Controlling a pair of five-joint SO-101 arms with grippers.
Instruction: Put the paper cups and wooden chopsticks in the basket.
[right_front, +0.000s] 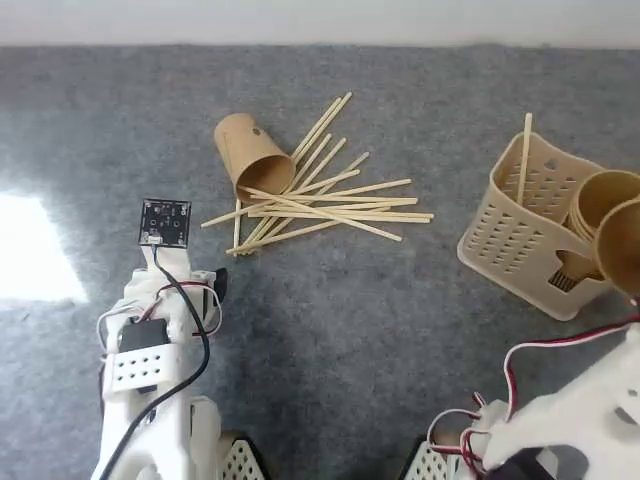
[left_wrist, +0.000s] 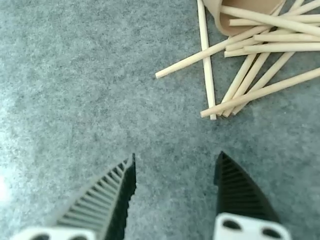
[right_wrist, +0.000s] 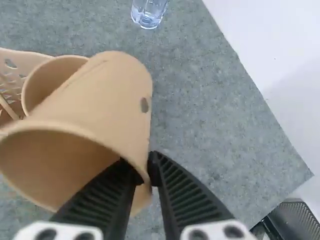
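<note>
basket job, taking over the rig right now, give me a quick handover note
Left gripper: open, empty, above the mat near the chopstick pile.
Right gripper: shut on the rim of a paper cup, by the basket.
Done: one cup and one chopstick in the basket.
Left: release the held cup; a cup lying on its side and the pile are on the mat.

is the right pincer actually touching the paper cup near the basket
Touching. The right wrist view shows the right pincer closed on the paper cup, gripping its wall at the rim, one finger inside and one outside.
</note>
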